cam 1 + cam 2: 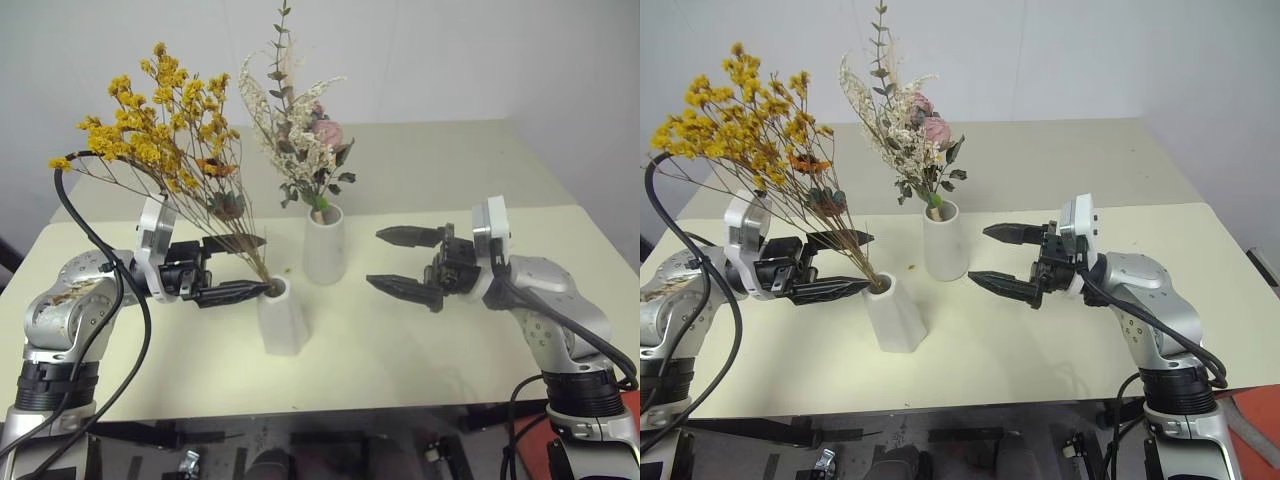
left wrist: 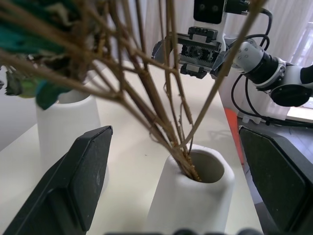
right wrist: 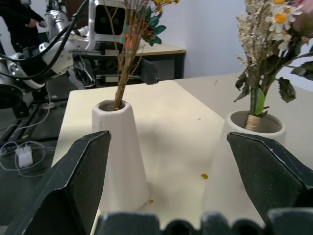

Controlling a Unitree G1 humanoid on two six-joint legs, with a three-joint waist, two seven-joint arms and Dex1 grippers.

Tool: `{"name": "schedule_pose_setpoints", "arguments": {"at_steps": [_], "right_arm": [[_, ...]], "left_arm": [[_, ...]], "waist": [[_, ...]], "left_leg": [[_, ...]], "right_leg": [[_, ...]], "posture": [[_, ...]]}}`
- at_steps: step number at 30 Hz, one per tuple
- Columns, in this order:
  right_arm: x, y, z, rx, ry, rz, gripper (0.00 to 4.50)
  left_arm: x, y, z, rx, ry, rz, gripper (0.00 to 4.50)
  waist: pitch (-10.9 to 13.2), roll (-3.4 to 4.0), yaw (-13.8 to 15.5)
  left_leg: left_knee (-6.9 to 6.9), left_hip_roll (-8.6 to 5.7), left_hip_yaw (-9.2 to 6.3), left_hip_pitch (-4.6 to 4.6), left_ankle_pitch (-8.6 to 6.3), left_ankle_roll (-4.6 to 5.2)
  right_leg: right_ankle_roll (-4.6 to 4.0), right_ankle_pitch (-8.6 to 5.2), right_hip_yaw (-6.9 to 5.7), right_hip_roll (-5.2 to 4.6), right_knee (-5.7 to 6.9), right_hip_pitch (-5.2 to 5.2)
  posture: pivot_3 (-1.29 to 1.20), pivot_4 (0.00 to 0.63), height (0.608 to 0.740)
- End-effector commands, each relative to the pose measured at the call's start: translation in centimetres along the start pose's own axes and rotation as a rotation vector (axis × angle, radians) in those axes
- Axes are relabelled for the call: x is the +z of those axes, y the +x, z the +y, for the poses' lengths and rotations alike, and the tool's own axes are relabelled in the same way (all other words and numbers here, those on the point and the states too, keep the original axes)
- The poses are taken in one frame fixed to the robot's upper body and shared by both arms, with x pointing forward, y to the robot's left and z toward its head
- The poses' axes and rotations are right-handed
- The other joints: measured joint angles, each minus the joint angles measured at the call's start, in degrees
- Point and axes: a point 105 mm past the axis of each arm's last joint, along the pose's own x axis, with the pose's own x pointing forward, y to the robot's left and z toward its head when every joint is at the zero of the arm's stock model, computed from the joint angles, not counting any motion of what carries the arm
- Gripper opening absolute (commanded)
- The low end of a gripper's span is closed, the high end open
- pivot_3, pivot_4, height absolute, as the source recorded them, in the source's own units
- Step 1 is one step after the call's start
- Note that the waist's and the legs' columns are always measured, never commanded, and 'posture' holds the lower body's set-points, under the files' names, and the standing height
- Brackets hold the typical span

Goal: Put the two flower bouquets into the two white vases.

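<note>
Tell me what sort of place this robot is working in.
Probably a robotics lab or test room, not a home: a plain cream table against bare white walls, loose cables and a plug on the floor, and a person standing beside equipment behind.

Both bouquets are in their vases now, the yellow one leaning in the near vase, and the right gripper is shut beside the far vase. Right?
Not quite: the right gripper is open, its jaws spread wide, as the left eye view shows. The yellow bouquet does lean in the near vase, and the cream-pink bouquet is in the far vase.

No text, label, brand or number can be read anywhere
</note>
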Motion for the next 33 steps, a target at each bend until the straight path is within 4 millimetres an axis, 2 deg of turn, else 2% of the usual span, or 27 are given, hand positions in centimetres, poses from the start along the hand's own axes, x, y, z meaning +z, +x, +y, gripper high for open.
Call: {"name": "schedule_pose_setpoints", "arguments": {"at_steps": [1, 9, 19, 25, 33], "right_arm": [[0.8, -0.3, -0.1, 0.003, -0.031, -0.018, 4.47], [0.6, 0.0, -0.3, 0.008, -0.032, -0.015, 4.47], [0.4, 0.2, -0.4, 0.005, -0.039, -0.013, 4.47], [0.3, 0.1, -0.5, -0.006, -0.041, -0.011, 4.47], [0.2, -0.4, -1.1, -0.013, -0.051, 0.004, 4.47]], "left_arm": [[1.5, 0.6, -1.1, -0.063, 0.058, -0.027, 4.50], [1.9, 1.4, -1.9, -0.125, 0.061, -0.039, 4.50], [0.4, 2.3, -2.7, -0.214, 0.004, 0.001, 4.50], [0.4, 0.7, -2.0, -0.131, 0.012, 0.030, 4.50], [-0.2, -1.5, -2.3, -0.030, -0.009, 0.064, 4.50]], "waist": [[0.00, 0.00, 0.01], [0.00, 0.00, 0.03], [0.00, 0.00, 0.02], [0.00, 0.00, -0.07], [0.00, 0.00, 0.07]], "left_leg": [[0.00, 0.00, -0.01, 0.00, 0.00, 0.00], [0.01, 0.00, -0.01, 0.01, 0.00, 0.00], [0.01, 0.00, 0.00, 0.01, 0.00, 0.00], [0.01, 0.00, 0.00, 0.01, 0.00, 0.00], [0.01, 0.00, -0.01, 0.01, 0.00, 0.00]], "right_leg": [[0.00, 0.00, 0.00, 0.00, 0.00, 0.00], [0.00, 0.00, 0.00, 0.00, 0.01, 0.00], [0.00, 0.00, 0.00, 0.00, 0.01, 0.00], [0.00, 0.00, 0.00, 0.00, 0.01, 0.00], [0.00, 0.00, 0.00, 0.00, 0.01, 0.00]], "posture": [[0.00, 0.150, 0.740], [0.00, 0.150, 0.740], [0.00, 0.150, 0.740], [0.00, 0.150, 0.740], [0.00, 0.150, 0.740]]}}
